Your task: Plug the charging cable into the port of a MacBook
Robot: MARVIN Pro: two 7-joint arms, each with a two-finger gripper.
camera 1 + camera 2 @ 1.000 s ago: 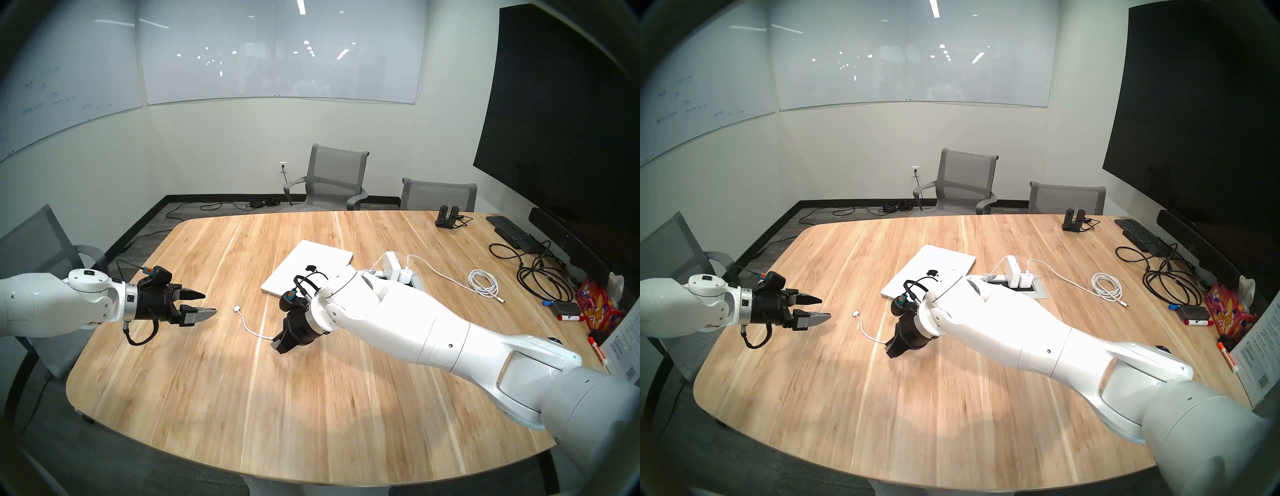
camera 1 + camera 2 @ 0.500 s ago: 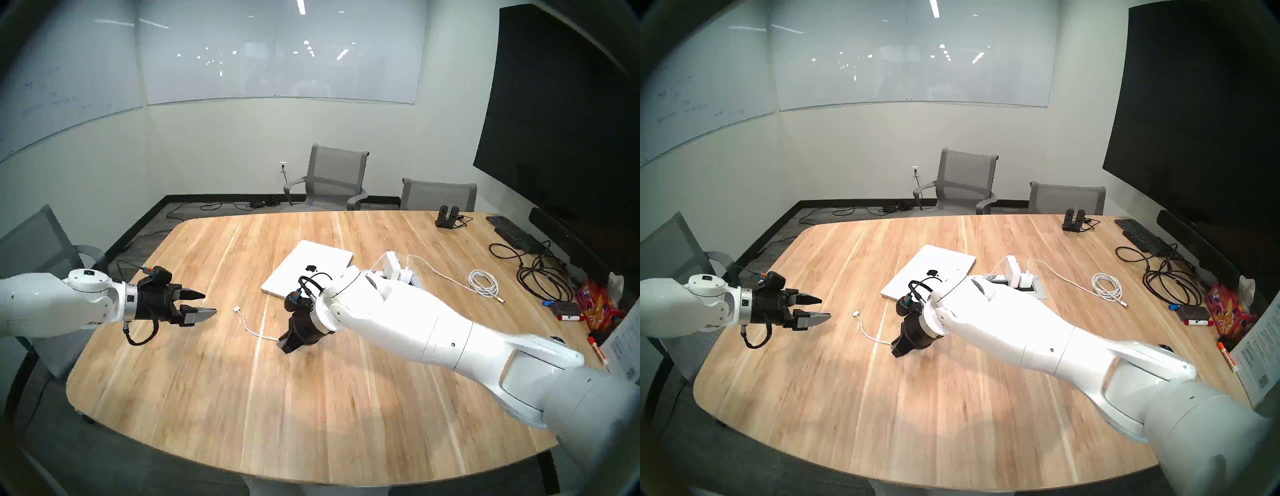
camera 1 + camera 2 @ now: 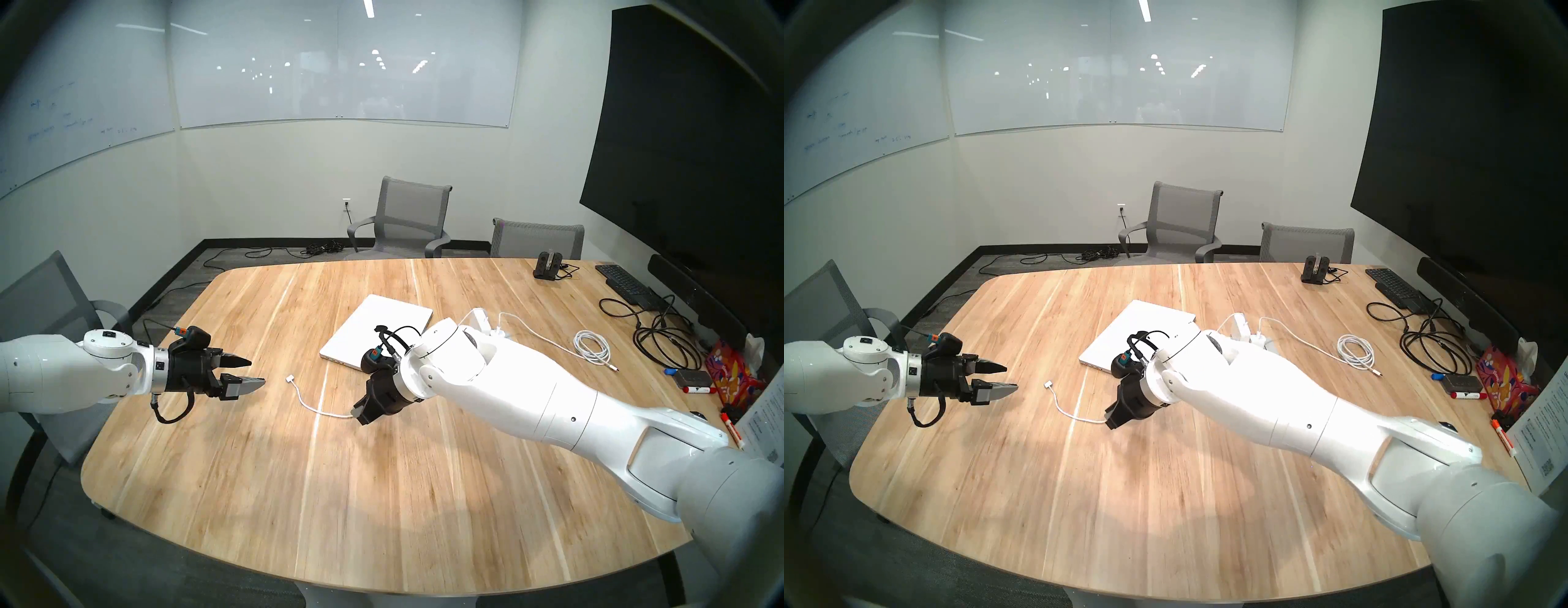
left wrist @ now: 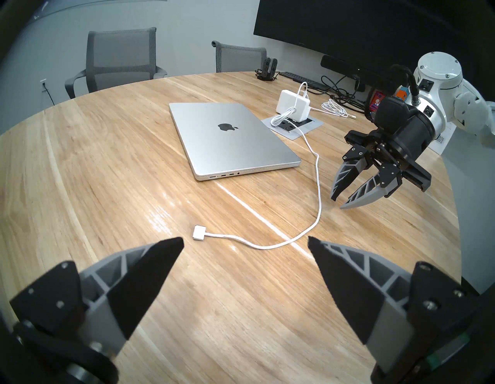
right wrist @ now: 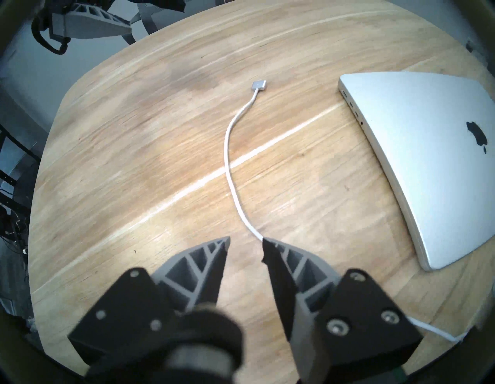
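Charging cable [image 4: 318,187], thin white limp cord, lies loose on the wooden desk [image 4: 107,161]; flat white-silver plug [image 4: 198,232] rests apart from the closed silver MacBook [image 4: 230,139].
Light, floppy; take it by the rigid plug. Left claw [image 4: 245,245] wide apart, empty; right claw [image 5: 246,242] part-open, empty, over the cord.

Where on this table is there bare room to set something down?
Bare wood runs along the near edge of the table and behind the MacBook. Between MacBook and left end effector lies the charging cable. The right side is crowded: coiled cable, black cords, keyboard.
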